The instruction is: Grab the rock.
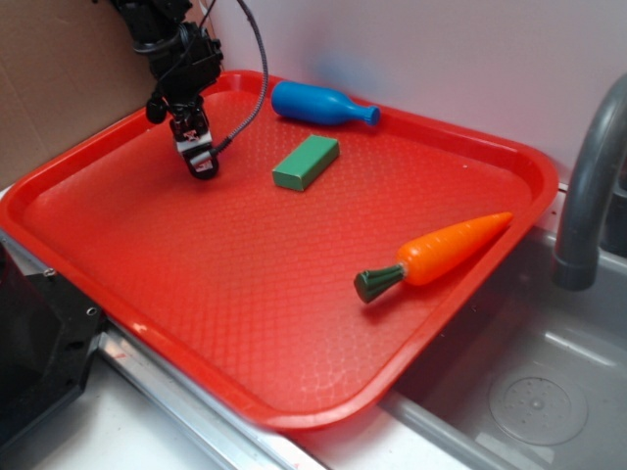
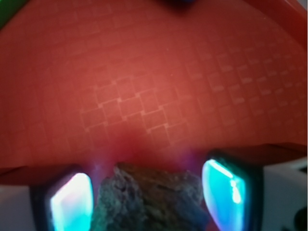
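Note:
The rock (image 2: 149, 202), a rough grey-brown lump, fills the gap between my two fingers at the bottom of the wrist view. My gripper (image 2: 150, 179) is shut on it, with the left pad (image 2: 72, 202) and the right pad (image 2: 226, 192) against its sides. In the exterior view the gripper (image 1: 201, 162) points down over the far left part of the red tray (image 1: 196, 284), its tips close to the surface. There the fingers mostly hide the rock.
A green block (image 1: 306, 162) lies just right of the gripper, with a blue bottle (image 1: 318, 105) behind it near the tray's far rim. An orange carrot (image 1: 441, 253) lies at the tray's right side. A grey faucet (image 1: 588, 186) and a sink (image 1: 529, 392) stand to the right.

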Robot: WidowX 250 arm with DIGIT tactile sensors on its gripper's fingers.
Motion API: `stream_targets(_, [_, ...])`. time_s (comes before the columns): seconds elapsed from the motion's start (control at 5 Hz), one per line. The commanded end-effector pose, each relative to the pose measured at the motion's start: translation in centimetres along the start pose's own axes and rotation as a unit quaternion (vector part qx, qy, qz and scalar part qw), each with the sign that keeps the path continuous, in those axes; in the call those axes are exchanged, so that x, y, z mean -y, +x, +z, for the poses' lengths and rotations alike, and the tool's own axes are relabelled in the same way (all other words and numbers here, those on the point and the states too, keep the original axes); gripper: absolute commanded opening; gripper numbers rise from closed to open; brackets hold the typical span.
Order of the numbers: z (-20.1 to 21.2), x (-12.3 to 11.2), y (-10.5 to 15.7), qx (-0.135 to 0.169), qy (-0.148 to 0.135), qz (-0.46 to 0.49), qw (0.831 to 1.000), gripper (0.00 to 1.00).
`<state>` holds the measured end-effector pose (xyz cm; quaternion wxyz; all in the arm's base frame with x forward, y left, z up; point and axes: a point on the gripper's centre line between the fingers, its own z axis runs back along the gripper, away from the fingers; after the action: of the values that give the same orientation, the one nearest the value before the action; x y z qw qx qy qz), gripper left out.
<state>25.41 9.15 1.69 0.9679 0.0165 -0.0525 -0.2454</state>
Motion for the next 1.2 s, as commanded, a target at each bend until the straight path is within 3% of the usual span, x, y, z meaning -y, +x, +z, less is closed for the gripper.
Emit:
stream_targets(0.0, [1.1, 0.3, 0.5, 0.011, 0.018, 0.007, 1.0, 0.0])
stream_targets(0.4, [6.0, 2.3, 0.3, 0.02, 0.03, 0.065, 0.997, 0.0])
stream_targets(1.0, [14.2, 7.3, 1.4, 0.015, -0.022, 0.091, 0.995, 0.0])
